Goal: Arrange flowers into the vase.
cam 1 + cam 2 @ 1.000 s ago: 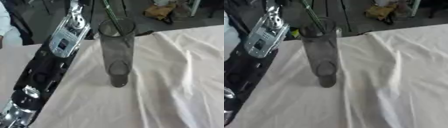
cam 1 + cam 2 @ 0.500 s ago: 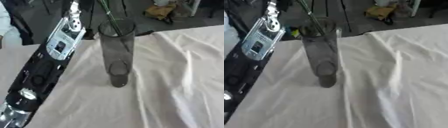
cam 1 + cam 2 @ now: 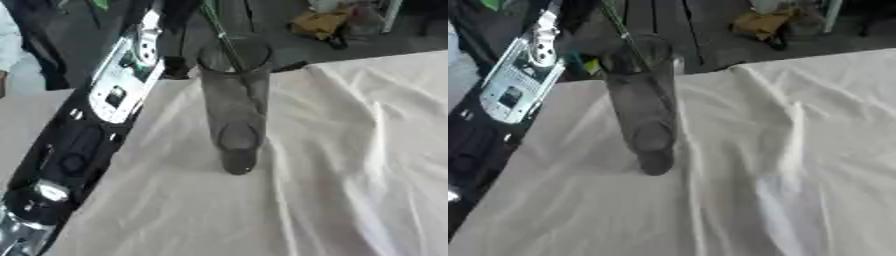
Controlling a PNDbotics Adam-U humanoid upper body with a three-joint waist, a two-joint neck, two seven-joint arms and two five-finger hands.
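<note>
Standing upright on the white cloth (image 3: 350, 165), the smoky glass vase (image 3: 234, 107) holds a green stem (image 3: 219, 35); robot hand's fingers unseen.

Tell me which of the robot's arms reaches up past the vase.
The left arm, along the view's left side beside the vase; the right arm is out of view.

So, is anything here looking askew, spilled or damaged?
Nothing is spilled or broken. The vase stands upright with a green stem entering its mouth. Only the white cloth is wrinkled, with folds to the right.
</note>
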